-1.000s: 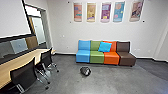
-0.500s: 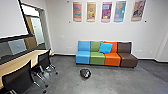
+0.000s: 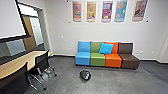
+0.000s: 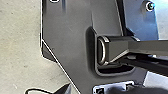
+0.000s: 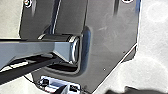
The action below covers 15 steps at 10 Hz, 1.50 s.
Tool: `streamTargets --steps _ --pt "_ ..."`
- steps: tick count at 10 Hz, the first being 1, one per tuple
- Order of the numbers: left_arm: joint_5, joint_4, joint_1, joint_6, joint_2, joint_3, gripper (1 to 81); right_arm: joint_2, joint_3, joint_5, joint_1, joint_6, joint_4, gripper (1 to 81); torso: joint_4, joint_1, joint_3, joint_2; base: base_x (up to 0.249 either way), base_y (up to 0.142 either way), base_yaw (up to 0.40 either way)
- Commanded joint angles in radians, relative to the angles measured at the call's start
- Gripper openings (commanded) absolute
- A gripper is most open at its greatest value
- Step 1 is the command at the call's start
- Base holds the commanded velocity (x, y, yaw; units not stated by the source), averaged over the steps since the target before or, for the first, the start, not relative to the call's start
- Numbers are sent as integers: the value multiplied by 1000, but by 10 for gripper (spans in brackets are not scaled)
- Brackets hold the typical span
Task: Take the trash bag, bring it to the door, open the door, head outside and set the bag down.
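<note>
The dark trash bag (image 3: 85, 75) is located on the floor (image 3: 112, 80) in front of the 4-seat sofa (image 3: 97, 59), toward its blue end. It is positioned between robot and sofa, almost dead ahead and well apart from the robot; neither left claw nor right claw is clearly favoured. The bag's long axis cannot be determined. Whether either claw is open or closed cannot be told. For pickup, a straight approach toward the sofa is judged necessary.
</note>
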Motion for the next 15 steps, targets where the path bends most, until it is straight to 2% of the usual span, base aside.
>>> streamTargets --steps 1,15 --pt "66 8 -37 1 4 4 811 -6 0 -65 42 -5 -8 811 0 0 0 0 167 0 0" --pt "64 8 -37 1 5 4 811 3 23 -65 40 -8 -13 811 0 0 0 0 166 0 0"
